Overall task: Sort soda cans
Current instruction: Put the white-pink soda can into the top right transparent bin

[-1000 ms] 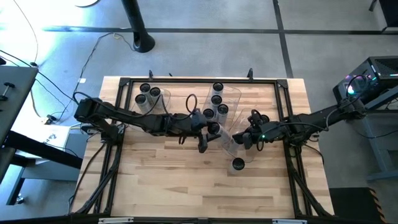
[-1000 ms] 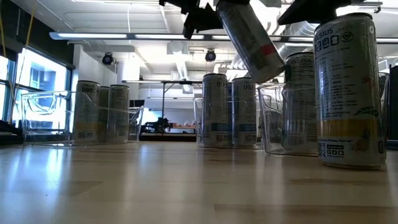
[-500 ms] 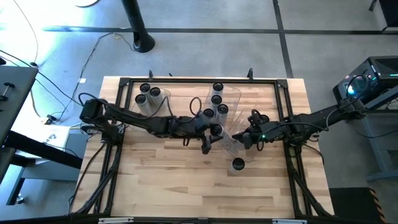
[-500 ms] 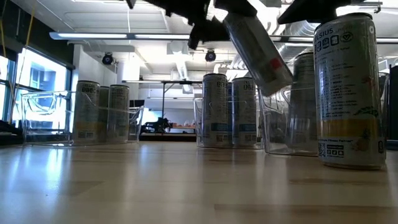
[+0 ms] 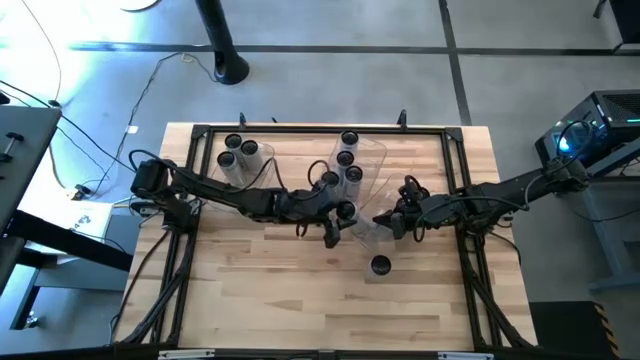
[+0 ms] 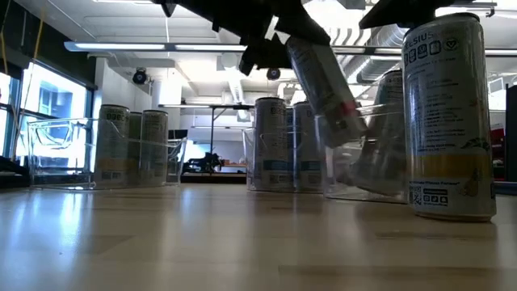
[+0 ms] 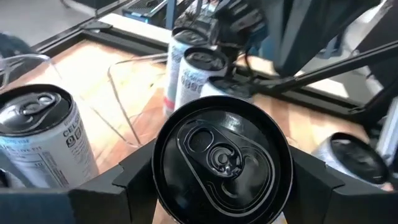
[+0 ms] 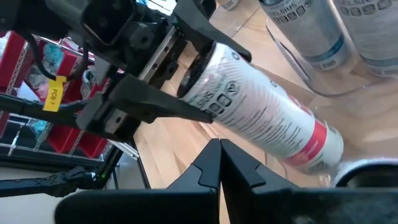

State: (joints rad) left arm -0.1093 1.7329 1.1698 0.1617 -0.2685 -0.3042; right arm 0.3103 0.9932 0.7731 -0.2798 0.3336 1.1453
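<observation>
My left gripper (image 5: 338, 215) reaches in from the table's left to the middle and is shut on a soda can (image 6: 323, 85), which slants over the near end of a clear bin (image 5: 376, 160). A separate bin beyond it holds several upright cans (image 5: 345, 158). One can (image 5: 381, 265) stands alone on the table near the front. Three more cans (image 5: 238, 155) stand in a clear bin at the far left. My right gripper (image 5: 380, 220) is shut, just right of the held can at the nearer bin. My left gripper pinches the can's side just below its dark top (image 7: 221, 158), one finger (image 7: 134, 177) on each side. The fingers come from the table's left, slanting down. The can is lifted clear of the table and tilted, its red-banded lower end (image 8: 317, 146) pointing down toward the bin. My right gripper lies by the clear bin's wall; I cannot tell whether it touches it.
A black frame (image 5: 300, 130) runs along the table's far edge and down both sides. The near half of the wooden table (image 5: 300, 300) holds only the lone can. In the low view that can (image 6: 448, 113) stands close and large on the right.
My left gripper has come down with the tilted can toward the nearer bin, right of the middle one. The can's lower end now sits lower, at the bin's near end. The middle bin and the cans in it have shifted a little, and the nearer bin now shows tilted in the low view.
</observation>
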